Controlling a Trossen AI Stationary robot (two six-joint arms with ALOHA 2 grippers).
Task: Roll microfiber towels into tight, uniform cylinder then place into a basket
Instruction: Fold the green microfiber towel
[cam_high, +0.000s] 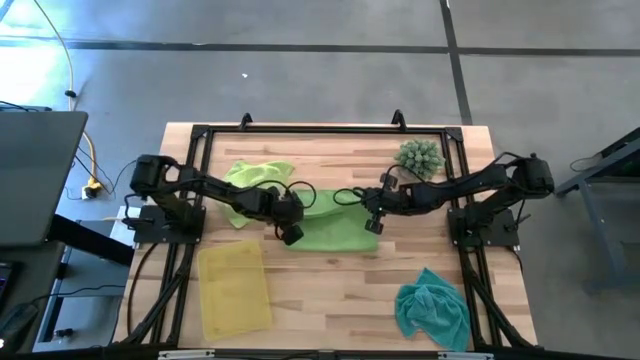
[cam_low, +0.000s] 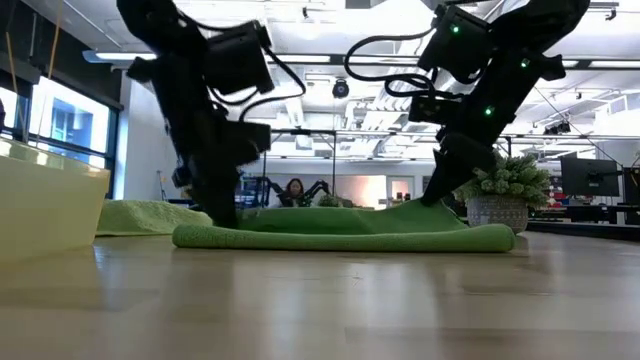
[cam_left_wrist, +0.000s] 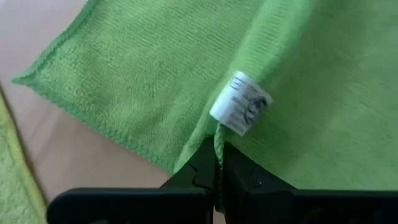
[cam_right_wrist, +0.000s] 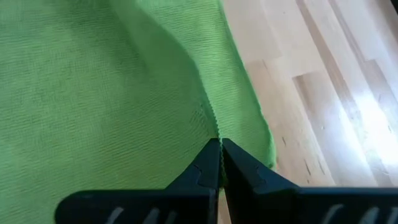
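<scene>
Both arms are down at mid-table over the flat lime-green microfiber towel (cam_high: 335, 228); the left gripper (cam_left_wrist: 217, 163) has its fingers pinched together on the hem beside a small white sewn-in label (cam_left_wrist: 241, 102), and the right gripper (cam_right_wrist: 219, 154) is clamped on the opposite edge, next to bare wood; a second lime-green towel (cam_high: 252, 178) lies crumpled just behind the left arm, close to the flat one; the crumpled teal microfiber towel (cam_high: 433, 309) sits well apart at the near right corner; the shallow translucent yellow plastic basket (cam_high: 234, 288) waits near left, nothing in it; a spiky green ball-shaped plant (cam_high: 419, 157) stands beside the right arm; a person (cam_low: 295, 189) sits far off in the room.
</scene>
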